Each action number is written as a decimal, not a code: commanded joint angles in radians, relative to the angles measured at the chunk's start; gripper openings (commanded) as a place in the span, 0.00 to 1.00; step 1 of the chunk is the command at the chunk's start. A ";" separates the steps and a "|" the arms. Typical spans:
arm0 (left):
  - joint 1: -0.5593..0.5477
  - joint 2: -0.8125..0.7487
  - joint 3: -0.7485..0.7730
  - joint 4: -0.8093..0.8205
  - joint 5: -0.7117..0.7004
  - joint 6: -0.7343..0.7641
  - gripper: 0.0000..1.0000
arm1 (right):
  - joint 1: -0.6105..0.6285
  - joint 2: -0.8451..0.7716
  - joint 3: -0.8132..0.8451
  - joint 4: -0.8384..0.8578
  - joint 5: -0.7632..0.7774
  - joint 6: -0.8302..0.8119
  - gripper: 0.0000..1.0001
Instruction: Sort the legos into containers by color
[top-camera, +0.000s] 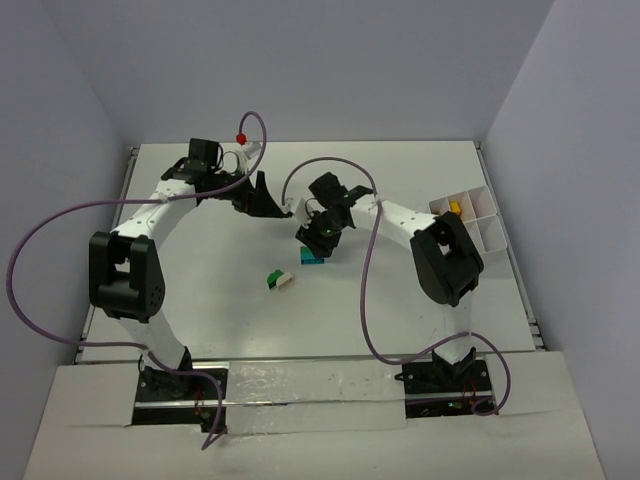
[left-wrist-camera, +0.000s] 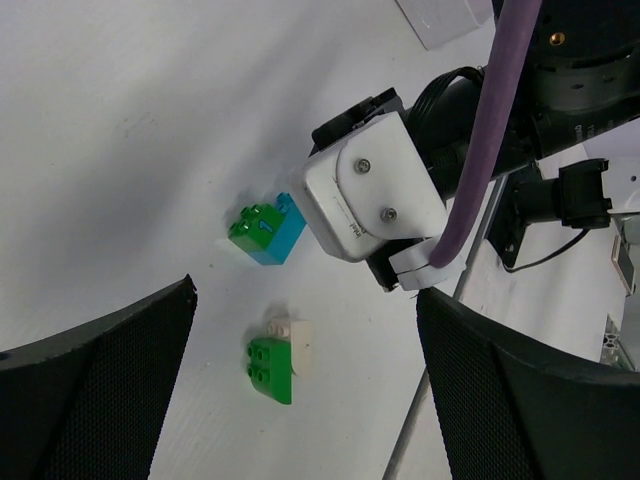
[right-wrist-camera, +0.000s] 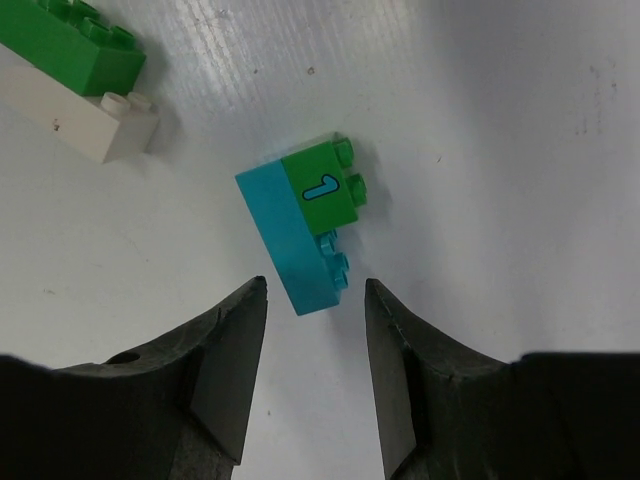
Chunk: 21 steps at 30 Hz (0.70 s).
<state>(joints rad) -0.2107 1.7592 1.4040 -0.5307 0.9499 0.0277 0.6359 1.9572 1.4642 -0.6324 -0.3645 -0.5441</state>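
Sorting looks barely begun: yellow lego in 3 o'clock tray; right fingers spread astride teal brick, left fingers spread.

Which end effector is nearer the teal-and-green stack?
Right. The right end effector hovers at the teal-and-green stack, jaws flanking its teal end; the left end effector is farther off.

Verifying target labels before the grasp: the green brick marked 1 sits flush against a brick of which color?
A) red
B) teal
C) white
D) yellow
B: in the right wrist view the green brick marked 1 sits flush against the teal brick; the white brick lies beside a different green brick.
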 joint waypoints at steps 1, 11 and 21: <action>0.011 -0.032 0.004 0.039 0.021 -0.009 0.97 | 0.026 0.004 -0.010 0.063 0.046 -0.049 0.51; 0.014 -0.030 -0.002 0.041 0.012 -0.009 0.97 | 0.045 0.020 -0.024 0.054 0.052 -0.112 0.58; 0.014 -0.029 -0.013 0.054 -0.001 -0.015 0.97 | 0.047 0.007 -0.035 0.036 -0.002 -0.127 0.57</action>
<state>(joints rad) -0.2048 1.7580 1.3911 -0.5349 0.9567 0.0182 0.6521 1.9827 1.4457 -0.5941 -0.3168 -0.6132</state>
